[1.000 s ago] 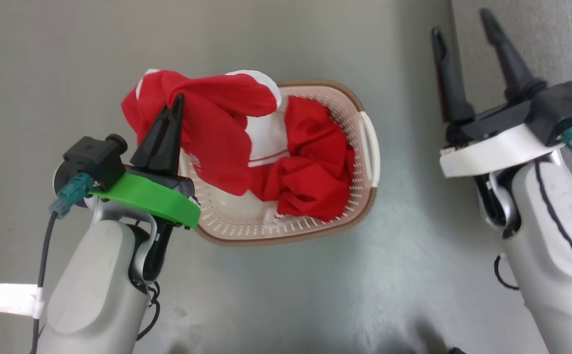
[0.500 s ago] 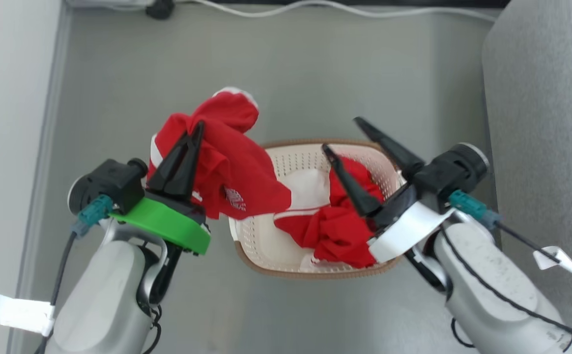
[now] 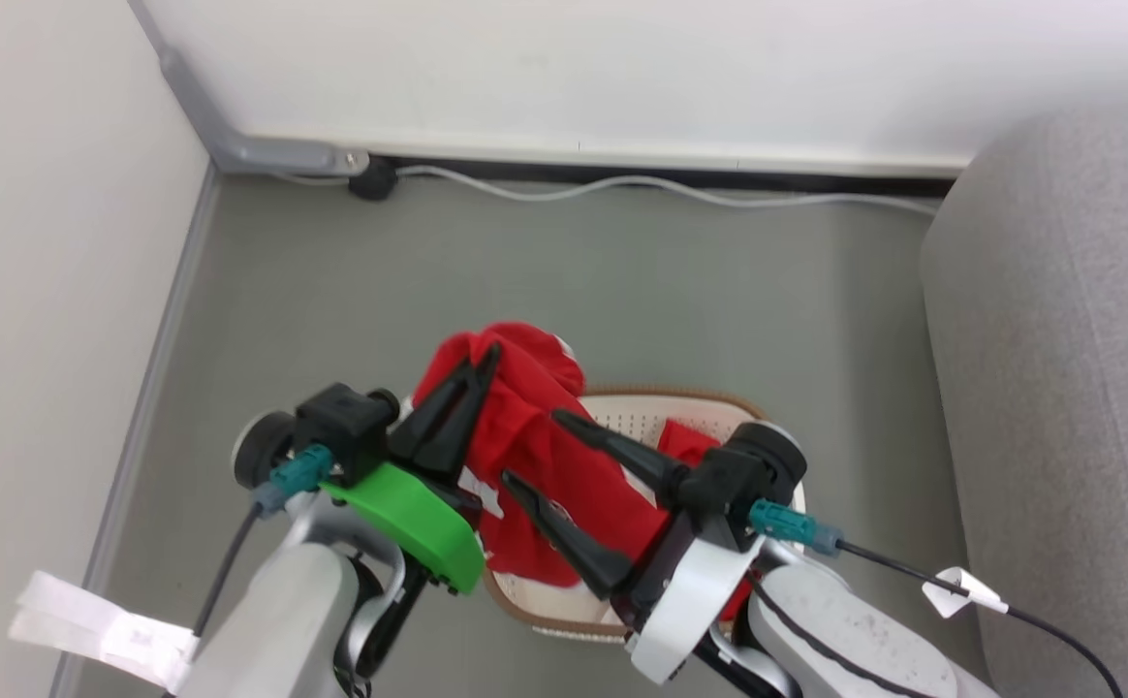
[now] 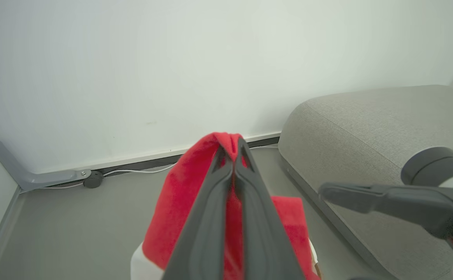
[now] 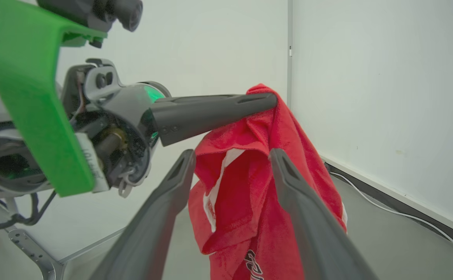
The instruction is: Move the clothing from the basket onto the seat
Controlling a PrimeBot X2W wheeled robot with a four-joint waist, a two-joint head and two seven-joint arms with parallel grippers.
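- Swung in with right gripper, fingers spread either side of hanging soft red sports garment, probably for a second hold.
- Pinched at top fold by left gripper, lifted over cream perforated plastic basket.
- Bound for grey fabric sofa at right.

left gripper raised, jaws pinched together, right gripper beside it, jaws wide

Tools x2, basket x1, sofa x1
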